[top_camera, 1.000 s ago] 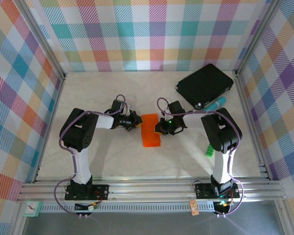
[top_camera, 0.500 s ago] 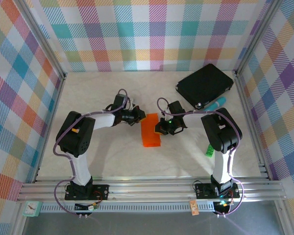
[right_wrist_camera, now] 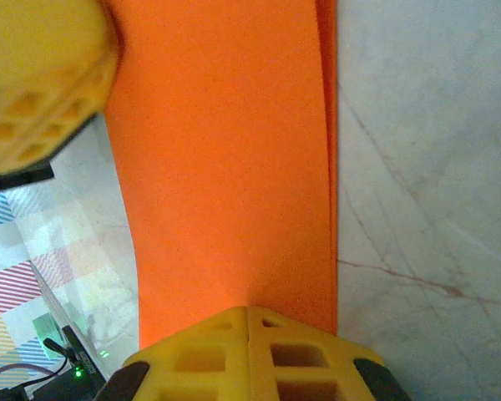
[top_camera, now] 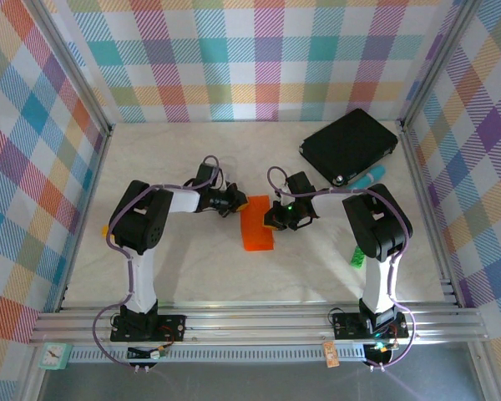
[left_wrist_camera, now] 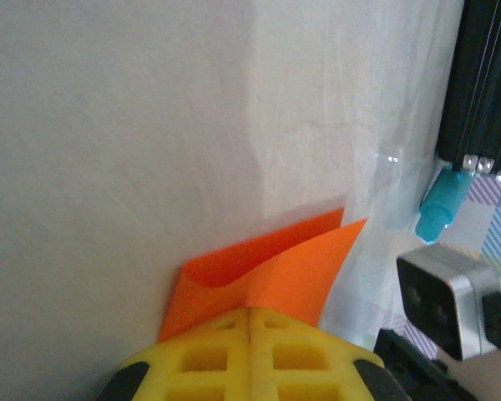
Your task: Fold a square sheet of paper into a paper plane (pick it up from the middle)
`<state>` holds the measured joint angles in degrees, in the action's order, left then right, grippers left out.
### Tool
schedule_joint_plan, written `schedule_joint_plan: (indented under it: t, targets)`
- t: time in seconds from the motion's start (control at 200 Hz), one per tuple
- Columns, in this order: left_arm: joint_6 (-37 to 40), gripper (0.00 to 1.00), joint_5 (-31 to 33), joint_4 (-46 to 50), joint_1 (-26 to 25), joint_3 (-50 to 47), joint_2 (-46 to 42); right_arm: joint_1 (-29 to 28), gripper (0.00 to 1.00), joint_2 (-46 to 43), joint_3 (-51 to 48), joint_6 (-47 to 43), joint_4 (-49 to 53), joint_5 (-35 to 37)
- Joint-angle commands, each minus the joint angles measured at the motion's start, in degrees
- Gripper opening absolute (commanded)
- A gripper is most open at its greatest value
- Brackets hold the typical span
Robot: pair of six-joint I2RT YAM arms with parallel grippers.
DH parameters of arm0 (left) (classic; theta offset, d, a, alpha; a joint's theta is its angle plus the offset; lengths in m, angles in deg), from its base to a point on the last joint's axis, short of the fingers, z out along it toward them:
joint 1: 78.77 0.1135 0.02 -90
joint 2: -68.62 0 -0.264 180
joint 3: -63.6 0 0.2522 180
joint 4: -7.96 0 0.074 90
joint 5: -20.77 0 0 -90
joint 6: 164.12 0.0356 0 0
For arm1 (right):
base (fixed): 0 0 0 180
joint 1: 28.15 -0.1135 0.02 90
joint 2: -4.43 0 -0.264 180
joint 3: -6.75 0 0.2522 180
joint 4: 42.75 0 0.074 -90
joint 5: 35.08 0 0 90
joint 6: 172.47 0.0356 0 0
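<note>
Orange sheet (top_camera: 257, 224) lies mid-surface (top_camera: 184, 267), folded over into a narrow rectangle w/ its long sides running near-to-far, btwn the two claws.

L claw (top_camera: 234, 201) is at the sheet's far-left corner. Its jaws are fully closed, yellow pads pressed together in the L wrist view (left_wrist_camera: 250, 311). The top layer of the sheet (left_wrist_camera: 292, 271) rises off the surface right up to the tips, so it looks pinched there.

R claw (top_camera: 271, 219) sits at the sheet's right edge, approx. halfway along. Its jaws are closed too, tips (right_wrist_camera: 249, 311) meeting the paper (right_wrist_camera: 225, 167). Can't tell if it pinches the edge or just presses on it. Two layers show along that right edge in the R wrist view.

Black pad (top_camera: 349, 146) sits at the far-right corner, well apart from the sheet, w/ a teal item (top_camera: 369, 177) touching its near edge. Small green block (top_camera: 358, 256) lies by the R arm.
</note>
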<state>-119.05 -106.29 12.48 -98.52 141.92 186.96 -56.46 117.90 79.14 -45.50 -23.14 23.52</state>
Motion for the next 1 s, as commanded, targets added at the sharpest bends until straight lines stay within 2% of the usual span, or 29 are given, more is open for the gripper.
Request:
schedule_joint_plan:
  t: [0.0, 0.22, 0.43, 0.625, 0.845, 0.995]
  targets:
    - [3.36, 0.00, 7.44, 7.21, 5.32, 2.10, 2.91, -0.03, 0.00, 13.42, -7.57, -0.56, 19.91, 23.31]
    - [6.67, 0.00, 5.90, 13.47, 5.54, 6.77, -0.95, 0.02, 0.00, 13.31, -7.65, -0.41, 19.58, 23.15]
    - [8.05, 0.00, 2.88, 15.47, 1.43, 7.79, -4.78, 0.02, 0.00, 12.65, -8.00, -0.50, 18.86, 22.70]
    - [7.23, 0.00, 2.03, 15.12, -1.33, 9.18, -1.75, 0.01, 0.00, 12.97, -8.26, -0.15, 18.48, 22.70]
    - [7.17, 0.00, 5.82, 17.96, -1.13, 10.66, 1.67, 0.00, 0.00, 12.85, -8.35, 0.76, 18.13, 22.61]
    - [5.91, 0.00, 7.10, 16.32, 0.76, 11.31, 4.33, 0.02, 0.00, 12.79, -8.99, 2.11, 16.53, 22.43]
